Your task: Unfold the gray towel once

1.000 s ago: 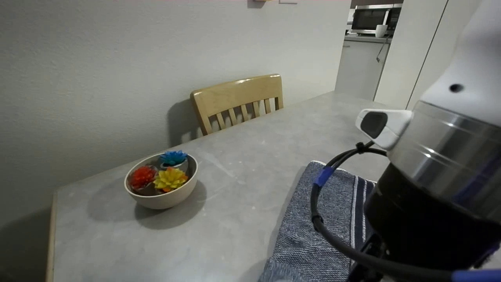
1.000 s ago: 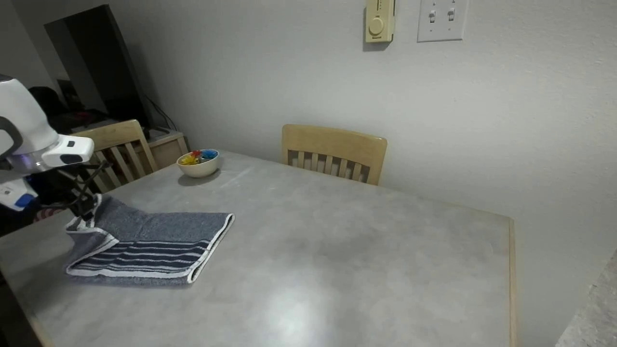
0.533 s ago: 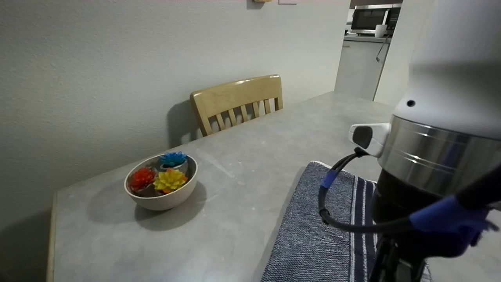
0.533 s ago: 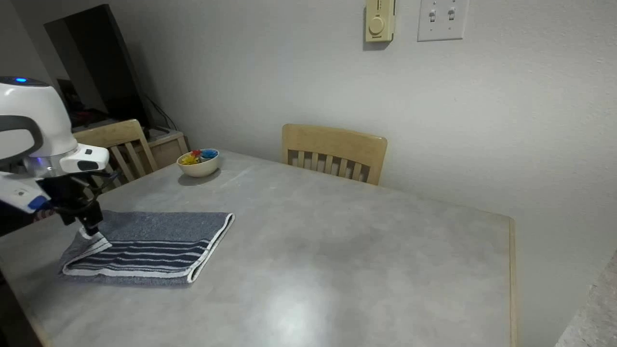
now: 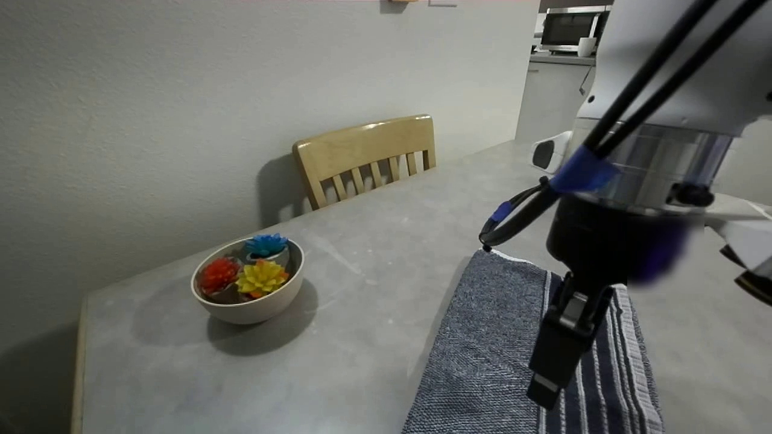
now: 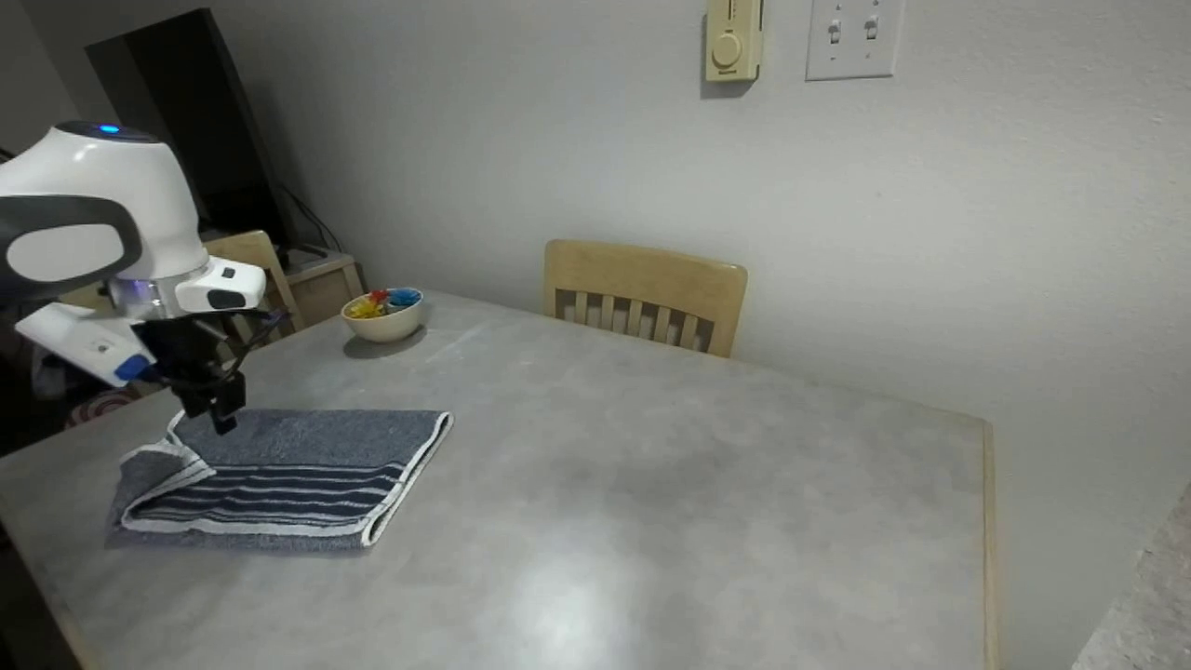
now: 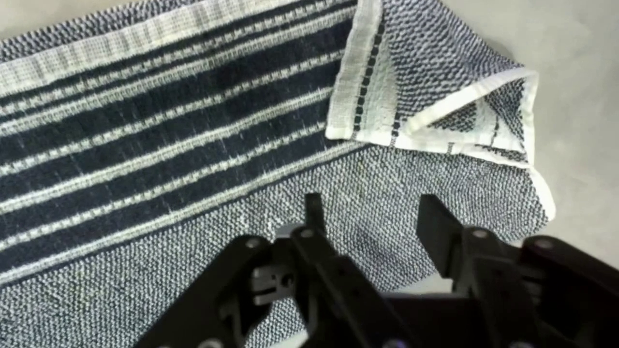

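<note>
Pincer (image 7: 372, 208) hangs over towel (image 6: 307, 447), jaws well apart, nothing held. Prob. lining up a grab; next shd drop to towel's flipped corner (image 7: 430, 72), pinch top layer, peel back.

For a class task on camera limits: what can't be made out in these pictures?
Striped blue-gray terry towel: in wrist view, partly hidden by the black two-fingered gripper, cut off by the left edge.
Round off-white bowl: in an exterior view, inner bottom hidden by colourful rosette plants.
Beige rectangular wall box: in an exterior view, lettering too small; top edge crops it.
</note>
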